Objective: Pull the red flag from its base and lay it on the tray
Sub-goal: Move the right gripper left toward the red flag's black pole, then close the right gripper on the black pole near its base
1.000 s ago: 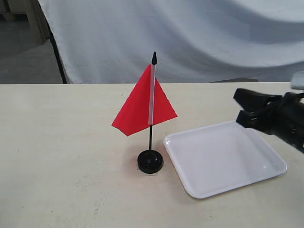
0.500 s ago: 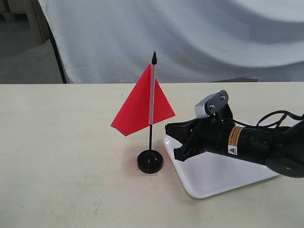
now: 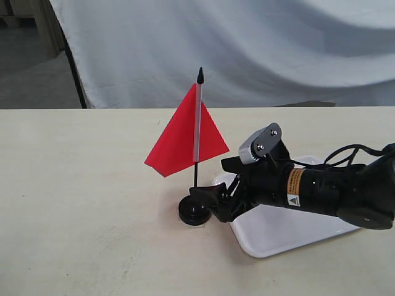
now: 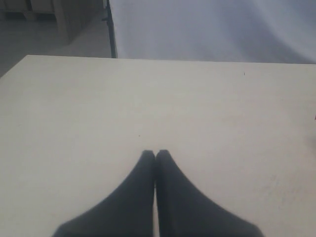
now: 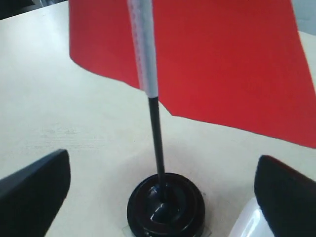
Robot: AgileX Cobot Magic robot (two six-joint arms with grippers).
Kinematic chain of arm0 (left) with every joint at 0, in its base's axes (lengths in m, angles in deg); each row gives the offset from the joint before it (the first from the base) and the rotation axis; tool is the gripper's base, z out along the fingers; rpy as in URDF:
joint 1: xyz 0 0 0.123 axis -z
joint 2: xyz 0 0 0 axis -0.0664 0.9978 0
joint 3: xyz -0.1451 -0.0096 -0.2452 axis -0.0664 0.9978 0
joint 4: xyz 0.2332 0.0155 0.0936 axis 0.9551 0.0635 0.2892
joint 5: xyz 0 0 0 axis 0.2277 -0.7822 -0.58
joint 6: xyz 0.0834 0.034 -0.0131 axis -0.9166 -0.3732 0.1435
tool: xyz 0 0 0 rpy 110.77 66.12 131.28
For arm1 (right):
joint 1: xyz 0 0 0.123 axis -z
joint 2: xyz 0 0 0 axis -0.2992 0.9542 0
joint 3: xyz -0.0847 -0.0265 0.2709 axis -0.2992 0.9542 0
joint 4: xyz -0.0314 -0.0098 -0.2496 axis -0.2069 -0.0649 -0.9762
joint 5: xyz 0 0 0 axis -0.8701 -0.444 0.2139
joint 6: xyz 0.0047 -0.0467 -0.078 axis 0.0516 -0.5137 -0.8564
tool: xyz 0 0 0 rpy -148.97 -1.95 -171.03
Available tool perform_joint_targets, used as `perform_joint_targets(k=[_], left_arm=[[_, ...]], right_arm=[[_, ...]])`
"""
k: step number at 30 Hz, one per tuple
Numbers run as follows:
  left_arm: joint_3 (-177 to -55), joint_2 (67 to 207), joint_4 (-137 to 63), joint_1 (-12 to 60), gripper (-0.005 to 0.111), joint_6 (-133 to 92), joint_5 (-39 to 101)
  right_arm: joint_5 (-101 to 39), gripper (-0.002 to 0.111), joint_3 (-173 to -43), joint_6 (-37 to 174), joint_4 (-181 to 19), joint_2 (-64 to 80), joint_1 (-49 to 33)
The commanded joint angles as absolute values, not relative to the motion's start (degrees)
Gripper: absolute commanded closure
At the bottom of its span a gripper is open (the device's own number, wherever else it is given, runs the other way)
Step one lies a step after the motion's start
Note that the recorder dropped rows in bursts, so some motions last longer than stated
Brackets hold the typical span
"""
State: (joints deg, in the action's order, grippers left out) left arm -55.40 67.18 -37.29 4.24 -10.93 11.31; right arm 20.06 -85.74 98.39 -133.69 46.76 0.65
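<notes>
The red flag (image 3: 185,139) stands upright on its thin black stick (image 3: 195,176), plugged into the round black base (image 3: 192,213) on the table. To the right of the base lies the white tray (image 3: 278,237). My right gripper (image 3: 213,180) reaches low across the tray's left edge and stands open right beside the stick, holding nothing. In the right wrist view the stick (image 5: 158,138) and base (image 5: 165,207) sit centred between the wide-apart fingers (image 5: 37,190), under the flag (image 5: 212,64). My left gripper (image 4: 155,154) is shut and empty over bare table.
A white cloth backdrop (image 3: 247,49) hangs behind the table's far edge, with a dark stand leg (image 3: 75,74) at the left. The right arm's body (image 3: 321,191) lies over much of the tray. A corner of the tray (image 5: 247,224) shows by the right finger.
The right gripper has swept in from the far right, leftward and downward over the tray, up to the flag's stick and base. The flag and base have stayed in place.
</notes>
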Motion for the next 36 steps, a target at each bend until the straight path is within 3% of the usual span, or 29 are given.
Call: perform_joint_targets(k=[1,30,32,33,36], left_arm=[[-55.30,67.12,-37.29,4.76,0.107,-11.01,11.37],[-55.30,67.12,-37.29,4.76,0.107,-11.01,11.37],[-55.30,67.12,-37.29,4.76,0.107,-11.01,11.37],[-55.30,67.12,-37.29,4.76,0.107,-11.01,11.37],[-55.30,67.12,-37.29,4.76,0.107,-11.01,11.37]], right_arm=[[20.15,0.010,-86.06,97.81,-134.61,46.98,0.50],[24.50,0.012,-92.99,87.01,-117.92,56.58,-6.21],[26.15,0.021,-92.99,85.71,-117.92,56.73,-6.21],[26.95,0.032,-92.99,84.74,-117.92,56.73,-6.21],[29.93,0.085,-92.99,83.10,-118.03,56.62,-6.21]])
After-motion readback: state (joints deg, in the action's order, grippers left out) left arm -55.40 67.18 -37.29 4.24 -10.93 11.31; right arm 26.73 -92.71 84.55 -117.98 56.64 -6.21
